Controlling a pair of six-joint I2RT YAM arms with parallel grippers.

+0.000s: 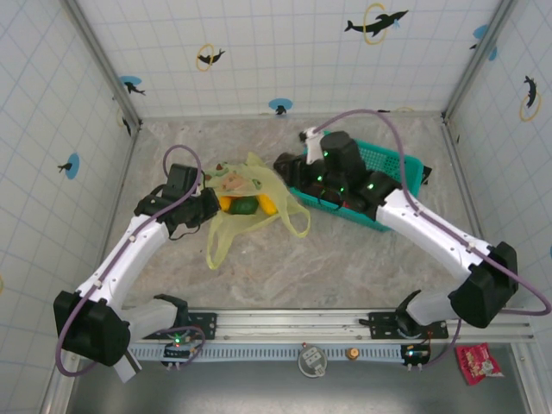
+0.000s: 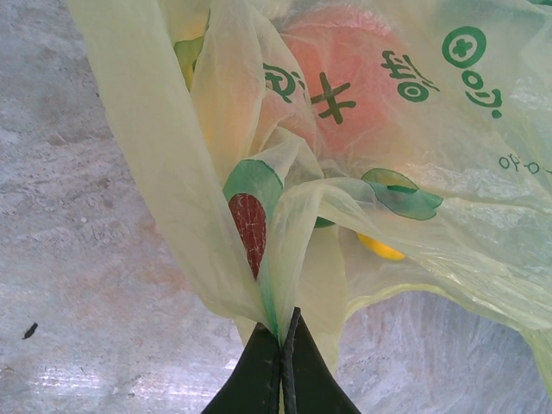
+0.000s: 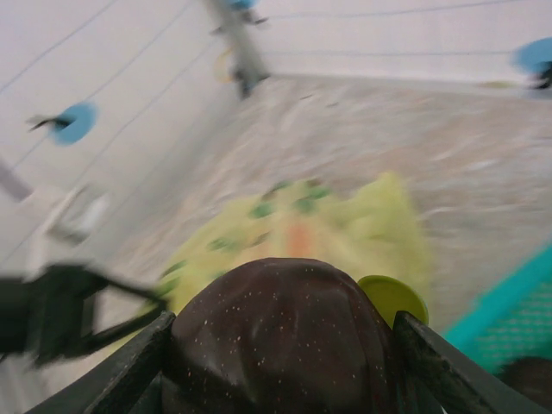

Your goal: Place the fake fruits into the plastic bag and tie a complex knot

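The yellow-green plastic bag (image 1: 222, 243) lies open on the stone table, left of centre. Inside it I see an orange fruit (image 1: 226, 203), a green one (image 1: 246, 205) and a yellow one (image 1: 267, 205). My left gripper (image 1: 210, 203) is at the bag's left edge. In the left wrist view, the left gripper (image 2: 283, 326) is shut on a pinched fold of the bag (image 2: 259, 129), with an orange fruit (image 2: 345, 86) showing through the film. My right gripper (image 3: 283, 355) is shut on a dark brown speckled fruit (image 3: 280, 332), just right of the bag's mouth (image 1: 286, 166). The view ahead is blurred.
A teal mesh basket (image 1: 392, 164) stands at the back right, under the right arm, with its rim also in the right wrist view (image 3: 509, 319). A bag handle loop (image 1: 298, 222) trails toward the table's middle. Tiled walls close in the left, back and right sides.
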